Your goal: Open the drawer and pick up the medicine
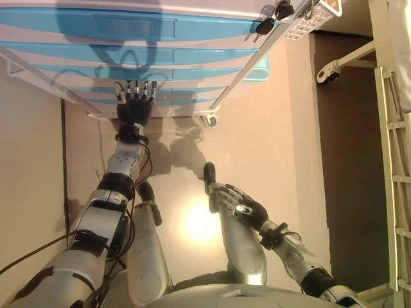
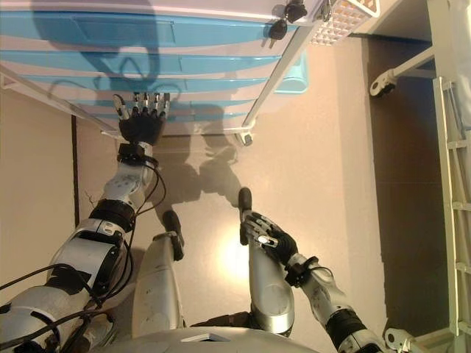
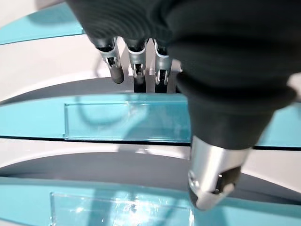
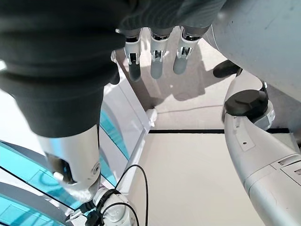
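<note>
A white drawer cabinet [image 1: 231,77] with several translucent blue drawers [image 1: 160,54] stands in front of me, all drawers pushed in. My left hand [image 1: 133,109] reaches up to a lower drawer, its fingers [image 3: 136,66] straight, with the tips at the white ledge just above a blue drawer front [image 3: 127,122] that has a recessed handle. It is open and grips nothing. My right hand [image 1: 241,208] hangs low on the right, away from the cabinet, with relaxed fingers [image 4: 155,61] and nothing in it. No medicine shows in any view.
Keys [image 1: 266,24] hang at the cabinet's upper right corner beside a white perforated basket [image 1: 308,19]. The cabinet stands on casters [image 1: 209,120]. To the right are a wheeled white frame [image 1: 327,72] and a white railing [image 1: 392,160] over darker floor.
</note>
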Robot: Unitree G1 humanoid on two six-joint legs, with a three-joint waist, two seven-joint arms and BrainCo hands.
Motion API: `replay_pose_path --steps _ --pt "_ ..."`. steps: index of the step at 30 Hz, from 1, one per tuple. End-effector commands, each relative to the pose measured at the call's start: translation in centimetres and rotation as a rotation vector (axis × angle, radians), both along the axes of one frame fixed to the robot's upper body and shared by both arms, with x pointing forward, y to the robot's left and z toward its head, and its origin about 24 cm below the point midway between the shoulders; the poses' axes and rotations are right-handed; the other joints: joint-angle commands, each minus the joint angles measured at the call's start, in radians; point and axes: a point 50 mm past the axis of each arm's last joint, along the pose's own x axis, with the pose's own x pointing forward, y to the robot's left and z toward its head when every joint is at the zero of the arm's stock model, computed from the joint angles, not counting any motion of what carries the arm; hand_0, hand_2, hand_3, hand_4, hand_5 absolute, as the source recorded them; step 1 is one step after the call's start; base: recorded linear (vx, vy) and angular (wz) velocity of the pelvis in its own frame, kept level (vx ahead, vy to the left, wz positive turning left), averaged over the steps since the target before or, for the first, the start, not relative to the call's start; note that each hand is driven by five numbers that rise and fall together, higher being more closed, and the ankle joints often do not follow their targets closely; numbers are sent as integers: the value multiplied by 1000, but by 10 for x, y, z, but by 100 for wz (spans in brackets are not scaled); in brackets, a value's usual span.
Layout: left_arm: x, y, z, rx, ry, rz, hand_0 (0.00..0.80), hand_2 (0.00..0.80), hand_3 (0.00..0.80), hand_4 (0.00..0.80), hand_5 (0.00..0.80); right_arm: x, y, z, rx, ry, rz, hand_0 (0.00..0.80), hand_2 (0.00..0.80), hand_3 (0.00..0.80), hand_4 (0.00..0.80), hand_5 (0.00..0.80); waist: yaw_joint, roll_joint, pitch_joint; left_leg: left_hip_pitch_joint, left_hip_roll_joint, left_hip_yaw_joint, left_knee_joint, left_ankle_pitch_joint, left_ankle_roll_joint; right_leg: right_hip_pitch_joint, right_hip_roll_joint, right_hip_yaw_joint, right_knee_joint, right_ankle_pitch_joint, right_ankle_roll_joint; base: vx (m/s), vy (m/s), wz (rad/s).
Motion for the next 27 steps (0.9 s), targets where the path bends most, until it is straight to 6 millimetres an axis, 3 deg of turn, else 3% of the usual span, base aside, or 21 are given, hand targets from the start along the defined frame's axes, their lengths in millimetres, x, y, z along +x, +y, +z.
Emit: replay_pose_path --steps 1,6,10,11,23,27 --pt "10 4 80 24 -312 19 800 800 800 800 800 -39 -8 -23 -24 131 30 0 0 0 0 0 9 23 -17 18 -10 28 -60 43 41 30 24 -9 104 -84 -18 0 0 0" --pt "9 0 88 49 -345 10 800 800 800 800 800 -39 -7 -23 -25 129 33 0 0 0 0 0 13 25 -15 23 -11 30 -65 43 42 36 23 -13 100 -83 -20 0 0 0" --pt "8 -2 83 80 -345 2 800 800 800 800 800 -38 -5 -23 -22 130 31 0 0 0 0 0 18 27 -17 31 -14 30 -71 45 42 45 22 -18 96 -84 -20 -22 -7 0" --pt "7 -3 81 82 -346 -1 800 800 800 800 800 -38 -4 -23 -23 130 31 0 0 0 0 0 19 25 -14 21 -12 39 -77 75 48 37 20 -23 87 -57 -28 -86 -26 0" --pt "-2 -5 37 43 -274 -27 800 800 800 800 800 -38 -5 -23 -25 128 9 0 0 0 0 0 37 37 -17 46 -22 28 -107 92 46 63 17 -37 69 -57 -33 -6 -3 1" --pt "-10 -7 8 19 -219 -31 800 800 800 800 800 -37 -4 -22 -15 128 -5 0 0 0 0 0 46 41 -17 53 -25 20 -114 98 45 71 18 -44 67 -59 -35 0 0 0"
